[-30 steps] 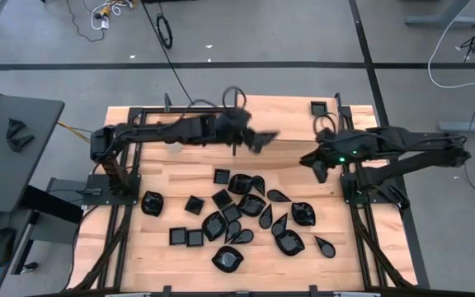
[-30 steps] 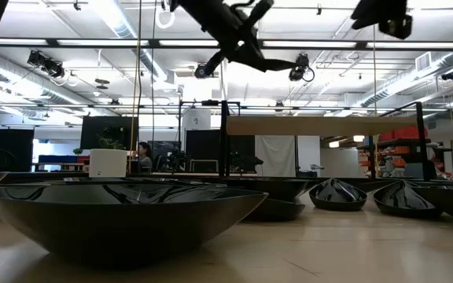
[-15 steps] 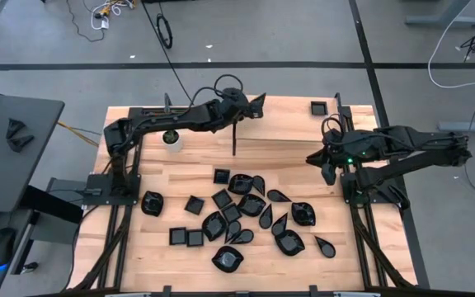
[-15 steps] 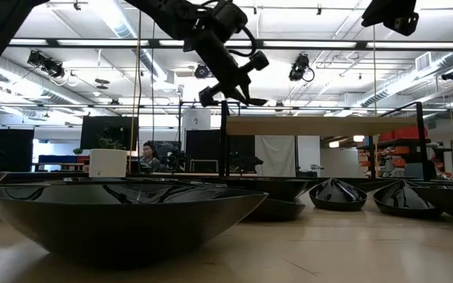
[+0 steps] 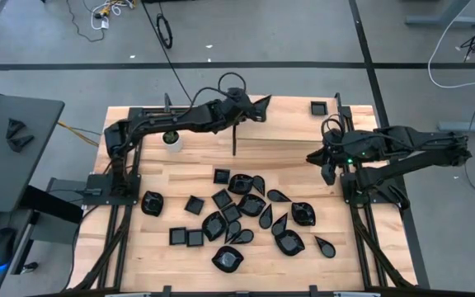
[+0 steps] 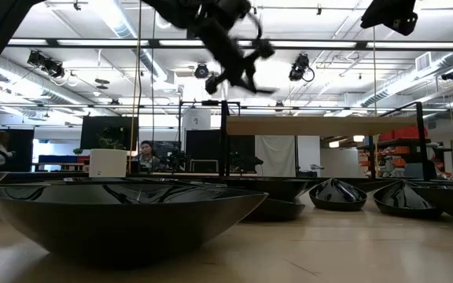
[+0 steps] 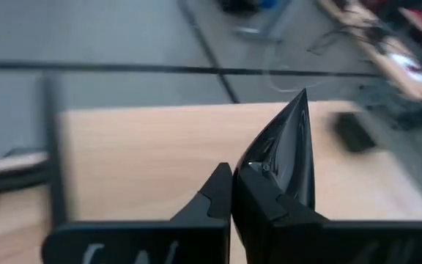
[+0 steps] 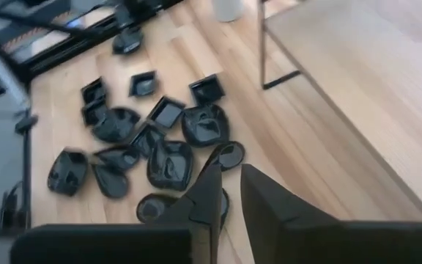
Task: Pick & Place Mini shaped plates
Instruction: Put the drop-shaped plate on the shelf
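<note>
Many glossy black mini shaped plates (image 5: 246, 206) lie scattered on the wooden table's near half. One teardrop plate (image 7: 288, 154) is up in the air at the far side, over the left end of a raised wooden shelf (image 5: 291, 132). My left gripper (image 5: 258, 106) is shut on it. A square plate (image 5: 317, 107) lies flat on the shelf's far right part. My right gripper (image 5: 326, 167) hovers at the table's right side, high above the pile. Its fingers (image 8: 207, 192) stand a narrow gap apart with nothing between them. My left gripper pinches the teardrop plate's rim near its rounded end (image 7: 258, 170) between its two fingers. The fingers come from the table's left, slanting a little downward. The plate stands on edge, lifted clear, and its pointed tip (image 7: 302, 94) faces away from the gripper.
A small white pot with a plant (image 5: 171, 138) stands on the table under my left arm. The shelf rests on a thin dark post (image 5: 235, 142). In the low view a big dark plate (image 6: 124, 212) fills the foreground. Bare wood lies between the shelf and the pile.
My left gripper has carried the teardrop plate toward the table's far edge, over the shelf's left end. It has turned on the way. The plate stays clear of everything. Over the last half second it has shifted only slightly.
</note>
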You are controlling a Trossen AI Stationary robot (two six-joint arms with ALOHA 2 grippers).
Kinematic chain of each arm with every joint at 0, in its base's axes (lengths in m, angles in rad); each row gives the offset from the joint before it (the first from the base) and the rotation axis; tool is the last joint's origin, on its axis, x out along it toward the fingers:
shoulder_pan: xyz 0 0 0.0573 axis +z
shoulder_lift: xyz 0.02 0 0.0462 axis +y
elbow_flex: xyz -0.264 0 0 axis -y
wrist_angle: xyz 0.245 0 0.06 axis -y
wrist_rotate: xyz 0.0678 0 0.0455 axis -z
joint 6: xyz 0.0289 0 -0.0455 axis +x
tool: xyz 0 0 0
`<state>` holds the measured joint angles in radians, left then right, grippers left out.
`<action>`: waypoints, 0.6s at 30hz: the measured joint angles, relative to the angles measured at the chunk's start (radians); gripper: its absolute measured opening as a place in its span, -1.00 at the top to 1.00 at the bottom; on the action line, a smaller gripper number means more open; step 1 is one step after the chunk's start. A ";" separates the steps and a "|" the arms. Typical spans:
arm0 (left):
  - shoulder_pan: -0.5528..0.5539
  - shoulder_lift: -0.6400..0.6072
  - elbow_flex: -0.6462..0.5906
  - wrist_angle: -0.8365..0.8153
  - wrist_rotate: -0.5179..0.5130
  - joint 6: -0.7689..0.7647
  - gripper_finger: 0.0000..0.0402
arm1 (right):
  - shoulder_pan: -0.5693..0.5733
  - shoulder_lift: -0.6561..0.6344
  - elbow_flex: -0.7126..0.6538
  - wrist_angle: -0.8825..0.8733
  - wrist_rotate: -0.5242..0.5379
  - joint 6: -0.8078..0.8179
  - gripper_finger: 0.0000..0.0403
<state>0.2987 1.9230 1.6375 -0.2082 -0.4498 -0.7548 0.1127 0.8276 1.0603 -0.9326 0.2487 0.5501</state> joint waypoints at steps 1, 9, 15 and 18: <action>-0.015 -0.001 0.025 0.000 0.016 0.027 0.95 | -0.002 0.000 0.000 -0.007 0.033 0.029 0.72; -0.155 -0.001 0.189 0.000 -0.051 0.201 0.95 | -0.063 -0.069 -0.128 0.319 0.155 0.027 0.48; -0.234 -0.001 0.236 0.020 -0.204 0.248 0.94 | -0.095 -0.111 -0.222 0.734 0.244 -0.039 0.13; -0.260 -0.001 0.236 0.046 -0.252 0.299 0.94 | -0.113 -0.091 -0.247 0.855 0.286 -0.071 0.02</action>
<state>0.0388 1.9217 1.8732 -0.1625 -0.7016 -0.4557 -0.0006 0.7369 0.8131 -0.0775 0.5346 0.4789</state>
